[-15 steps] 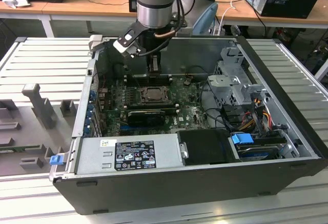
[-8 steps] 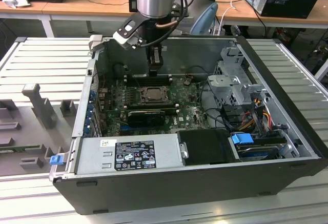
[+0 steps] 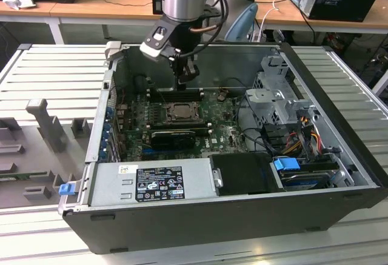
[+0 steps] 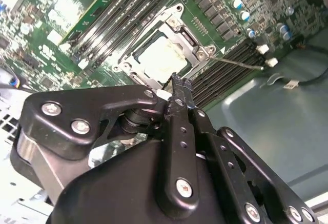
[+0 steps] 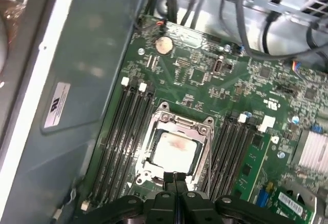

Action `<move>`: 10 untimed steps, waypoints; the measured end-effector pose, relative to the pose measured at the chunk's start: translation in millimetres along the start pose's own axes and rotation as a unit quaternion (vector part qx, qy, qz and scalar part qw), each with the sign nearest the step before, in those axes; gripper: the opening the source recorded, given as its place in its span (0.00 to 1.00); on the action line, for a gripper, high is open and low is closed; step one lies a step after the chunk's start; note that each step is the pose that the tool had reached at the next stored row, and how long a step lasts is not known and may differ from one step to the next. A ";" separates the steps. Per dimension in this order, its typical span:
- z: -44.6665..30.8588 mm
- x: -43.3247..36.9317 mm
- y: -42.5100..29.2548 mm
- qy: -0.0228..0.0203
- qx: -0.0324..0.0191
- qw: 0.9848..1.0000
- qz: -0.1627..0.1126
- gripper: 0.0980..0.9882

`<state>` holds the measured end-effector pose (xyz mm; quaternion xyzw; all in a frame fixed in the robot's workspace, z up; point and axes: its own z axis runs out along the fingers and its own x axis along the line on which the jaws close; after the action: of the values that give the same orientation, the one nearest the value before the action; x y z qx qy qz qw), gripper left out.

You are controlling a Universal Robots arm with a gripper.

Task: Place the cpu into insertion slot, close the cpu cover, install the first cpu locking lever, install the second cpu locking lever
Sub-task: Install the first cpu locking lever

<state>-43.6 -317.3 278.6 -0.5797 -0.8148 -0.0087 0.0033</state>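
The cpu (image 5: 173, 149), a pale square chip, lies in the insertion slot (image 3: 180, 112) on the green motherboard (image 5: 205, 75). The silver cpu cover (image 5: 180, 123) lies flat around it, with the chip showing through its window. In the second wrist view the cpu (image 4: 160, 59) and cover (image 4: 179, 32) appear again, and a thin metal lever (image 4: 240, 63) runs out from one corner of the cover across the memory slots. My gripper (image 5: 174, 181) hangs shut just over the socket's edge with nothing held; it is also seen from outside (image 3: 182, 83) and from behind its fingertips (image 4: 179, 86).
Black memory slots (image 5: 120, 131) flank the socket on both sides. A long black finned card (image 3: 174, 136) lies in front of it in the exterior view. The grey case wall (image 5: 77, 80) is close by. Cables and a drive cage (image 3: 276, 104) fill the exterior view's right; the power supply (image 3: 151, 181) lies in front.
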 end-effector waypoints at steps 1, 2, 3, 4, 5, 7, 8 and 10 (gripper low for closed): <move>0.0 0.0 0.0 0.000 0.000 1.000 -0.007 0.01; 0.0 0.0 0.0 0.000 0.000 1.000 -0.014 0.01; 0.0 0.0 0.0 0.000 0.000 1.000 -0.021 0.01; 0.0 0.0 0.0 0.000 0.000 1.000 -0.027 0.01; 0.0 0.0 0.0 0.000 0.001 0.999 -0.032 0.01; 0.0 0.0 0.0 0.001 0.001 0.999 -0.053 0.01; 0.0 0.0 0.0 0.001 0.001 0.998 -0.058 0.01; 0.0 0.0 0.0 0.001 0.001 0.997 -0.076 0.01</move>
<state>-43.6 -317.3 278.6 -0.5165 -0.8563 -0.0085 0.0040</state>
